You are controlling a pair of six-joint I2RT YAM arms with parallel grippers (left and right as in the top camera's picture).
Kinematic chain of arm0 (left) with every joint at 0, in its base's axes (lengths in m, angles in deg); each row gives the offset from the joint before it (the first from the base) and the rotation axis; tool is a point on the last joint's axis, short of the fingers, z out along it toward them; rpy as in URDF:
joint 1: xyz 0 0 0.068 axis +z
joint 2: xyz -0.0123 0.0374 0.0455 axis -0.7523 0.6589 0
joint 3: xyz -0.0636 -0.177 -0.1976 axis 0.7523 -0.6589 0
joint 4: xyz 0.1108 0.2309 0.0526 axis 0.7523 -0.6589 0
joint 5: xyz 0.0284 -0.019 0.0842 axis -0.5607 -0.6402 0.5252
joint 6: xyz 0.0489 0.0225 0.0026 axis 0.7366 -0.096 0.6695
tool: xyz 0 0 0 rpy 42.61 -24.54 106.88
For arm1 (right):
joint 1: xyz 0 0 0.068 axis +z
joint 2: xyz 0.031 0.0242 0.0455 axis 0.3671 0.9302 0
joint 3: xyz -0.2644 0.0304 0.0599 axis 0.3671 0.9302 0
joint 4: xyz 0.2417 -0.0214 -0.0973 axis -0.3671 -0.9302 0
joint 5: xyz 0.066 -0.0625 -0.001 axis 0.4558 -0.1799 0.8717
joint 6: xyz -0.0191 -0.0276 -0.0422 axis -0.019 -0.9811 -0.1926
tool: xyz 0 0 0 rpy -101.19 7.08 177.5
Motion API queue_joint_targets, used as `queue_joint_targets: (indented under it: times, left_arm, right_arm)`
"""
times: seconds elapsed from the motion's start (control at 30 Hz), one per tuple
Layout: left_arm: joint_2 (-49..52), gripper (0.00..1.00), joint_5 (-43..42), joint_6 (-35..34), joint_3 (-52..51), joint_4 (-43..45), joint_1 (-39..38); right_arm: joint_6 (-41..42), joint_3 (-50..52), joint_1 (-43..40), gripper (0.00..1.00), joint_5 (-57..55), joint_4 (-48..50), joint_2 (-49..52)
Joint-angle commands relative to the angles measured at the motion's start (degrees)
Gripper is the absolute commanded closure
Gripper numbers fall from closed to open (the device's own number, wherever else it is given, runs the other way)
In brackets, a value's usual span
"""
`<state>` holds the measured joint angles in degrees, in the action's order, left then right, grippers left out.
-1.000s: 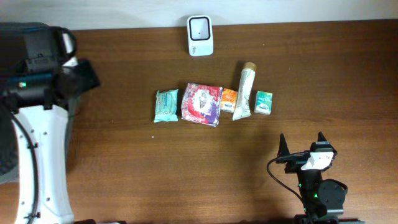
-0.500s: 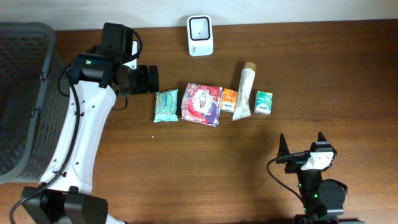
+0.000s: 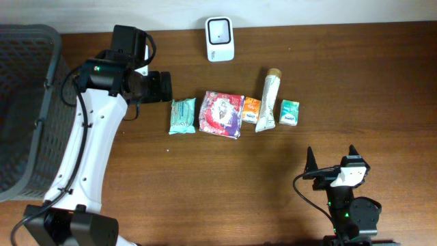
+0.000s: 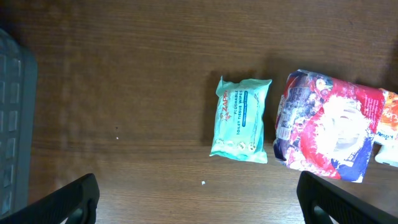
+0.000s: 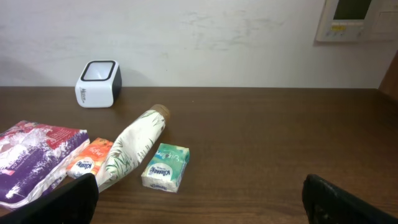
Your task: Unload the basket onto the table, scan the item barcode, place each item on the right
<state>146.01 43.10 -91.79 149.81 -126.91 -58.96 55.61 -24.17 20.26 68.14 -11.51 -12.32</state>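
The brown wooden table (image 3: 355, 82) fills the overhead view. Its near half is bare on both sides of the right arm, and a wide bare band runs along the right edge. A grey mesh basket (image 3: 20, 82) sits at the left edge, with the left arm rising beside it.

The left gripper (image 3: 162, 87) hovers just left of and behind the row of items. Its fingers are spread wide and hold nothing, and open wood lies below it. The right gripper (image 3: 331, 152) stands at the near edge, well apart from the row, also spread wide and empty.

The items lie in one line mid-table:
- red and purple packet (image 3: 222, 114) in the middle
- patterned tube (image 3: 268, 101), its cap toward the wall
- teal wipes pack (image 3: 182, 115) at the left end, just beside the red packet
- small green tissue pack (image 3: 289, 113) at the right end
- orange packet (image 3: 251, 109), tucked between the red packet and the tube — touching both, it seems

The white scanner (image 3: 220, 39) stands at the far edge, against the wall.
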Motion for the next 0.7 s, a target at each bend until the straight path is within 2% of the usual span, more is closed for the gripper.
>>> queue_joint_targets:
  times: [0.0, 0.17, 0.2, 0.23, 0.3, 0.33, 0.4, 0.43, 0.5, 0.57, 0.63, 0.67]
  left_arm:
    - [0.3, 0.01, 0.7, 1.1, 0.7, -0.3, -0.2]
    - [0.3, 0.01, 0.7, 1.1, 0.7, -0.3, -0.2]
    - [0.3, 0.01, 0.7, 1.1, 0.7, -0.3, -0.2]
    - [0.3, 0.01, 0.7, 1.1, 0.7, -0.3, -0.2]
    - [0.3, 0.01, 0.7, 1.1, 0.7, -0.3, -0.2]
    - [0.3, 0.01, 0.7, 1.1, 0.7, -0.3, -0.2]
    - [0.3, 0.01, 0.7, 1.1, 0.7, -0.3, -0.2]
    - [0.3, 0.01, 0.7, 1.1, 0.7, -0.3, -0.2]
    - [0.3, 0.01, 0.7, 1.1, 0.7, -0.3, -0.2]
    - [0.3, 0.01, 0.7, 1.1, 0.7, -0.3, -0.2]
    - [0.3, 0.01, 0.7, 1.1, 0.7, -0.3, -0.2]
    - [0.3, 0.01, 0.7, 1.1, 0.7, -0.3, -0.2]
  right_arm:
    - [0.1, 0.5, 0.5, 0.02, -0.7, 0.0, -0.4]
    - [0.5, 0.5, 0.5, 0.01, 3.0, 0.8, -0.4]
    - [6.0, 0.5, 0.5, 0.01, 18.5, 1.8, -0.4]
    - [6.6, 0.5, 0.5, 0.01, 24.7, 3.3, -0.4]
    - [6.9, 0.5, 0.5, 0.01, 32.3, 11.4, -0.4]
    - [9.8, 0.5, 0.5, 0.01, 32.8, 16.8, -0.4]
    - [13.0, -0.1, 0.5, 0.01, 32.3, 36.1, -0.4]
    - [13.0, -2.3, 0.5, 0.01, 29.5, 37.8, -0.4]
    - [11.1, -9.2, 0.5, 0.01, 26.3, 35.9, 1.8]
    - [5.2, -19.2, 0.5, 0.01, 26.3, 27.8, 9.1]
    - [-1.3, -32.1, 0.5, 0.02, 26.6, 11.5, 20.9]
    - [-4.7, -42.0, 0.5, 0.01, 26.5, -1.0, 30.5]
